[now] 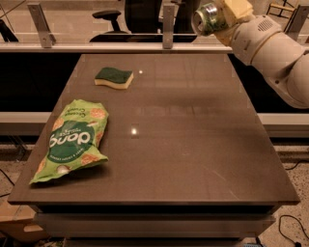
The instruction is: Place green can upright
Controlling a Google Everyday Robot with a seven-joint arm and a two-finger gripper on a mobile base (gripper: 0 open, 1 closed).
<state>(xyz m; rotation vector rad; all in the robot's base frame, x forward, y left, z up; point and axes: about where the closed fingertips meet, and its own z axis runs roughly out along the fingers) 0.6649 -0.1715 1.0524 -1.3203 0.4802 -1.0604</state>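
Brown and faintly glossy, the flat rectangular table (193, 144) fills most of the camera view, the only view there is.

In the upper right of the frame a cream-white robot arm (270, 48) reaches in from the right edge. At its tip the gripper (221, 14), with pale yellow fingers, is clamped on the small metal green can (207, 19), a dark-bodied can with pale markings. The can hangs in the air over the table's far edge, near the far right corner, and touches nothing but the gripper. One shiny silver end faces the camera and slightly left, so its long axis looks tilted close to horizontal, not upright.

In the upper left part of the table lies a green-topped yellow sponge (114, 77). A large green crinkled snack bag (72, 140) lies flat at the lower left. Both are well apart from the can.

The step in hand appears to be carrying the can in and turning it for placement. To do it well:
- The wrist should rotate until the can's axis is vertical, with one silver end facing straight down, before any descent.
- The bare centre or right of the table is the best target, away from the sponge and the bag.
- The can should go down slowly until its base sits flat on the table.
- Only then should the gripper part, evenly.
- The gripper should lift straight up afterwards, since a sideways brush could tip a light can.
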